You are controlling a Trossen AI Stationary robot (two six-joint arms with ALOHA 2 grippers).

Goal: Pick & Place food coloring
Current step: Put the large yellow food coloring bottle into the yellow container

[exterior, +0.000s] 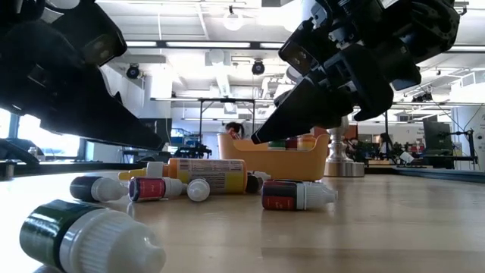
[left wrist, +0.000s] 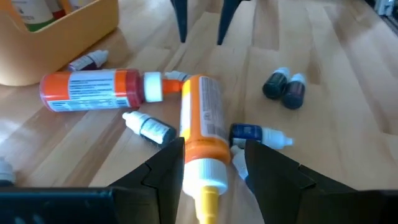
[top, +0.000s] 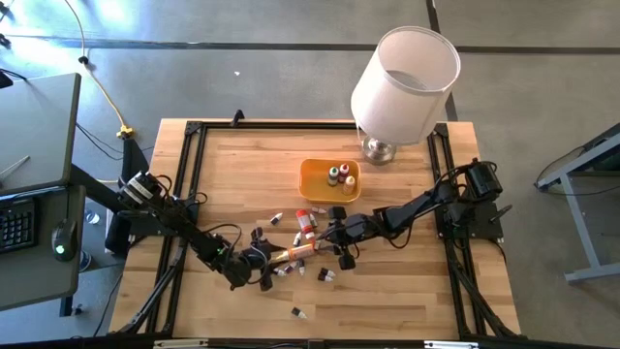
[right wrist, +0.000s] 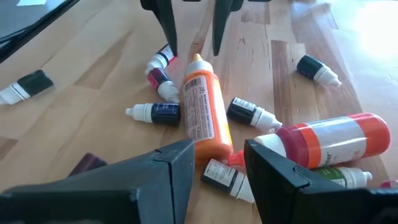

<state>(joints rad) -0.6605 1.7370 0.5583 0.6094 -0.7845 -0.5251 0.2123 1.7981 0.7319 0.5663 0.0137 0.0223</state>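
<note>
Several tiny food coloring bottles [top: 279,219] lie scattered on their sides on the wooden table; three larger bottles stand in the orange tray [top: 315,182]. Among them lie a larger orange bottle [top: 294,254] and a red-orange one [top: 305,224]. My left gripper [left wrist: 214,165] is open, its fingers on either side of the orange bottle's yellow-nozzle end [left wrist: 206,180]. My right gripper [right wrist: 217,158] is open too, its fingers above that bottle's base end [right wrist: 212,144]. The two grippers face each other along the bottle. My left gripper has one finger [left wrist: 168,168] close against the orange bottle's cap end [left wrist: 200,152], raised off the table; I cannot tell whether it touches. My right gripper has its fingers above the bottle's base [right wrist: 208,149]; I cannot tell whether it touches. The bottle lies flat on the table.
A table lamp with a white shade [top: 405,73] stands at the far edge beside the tray. Small bottles [left wrist: 285,88] [right wrist: 250,114] crowd around the orange bottle. One bottle [top: 298,312] lies alone near the near edge. A black frame [top: 194,131] borders the table.
</note>
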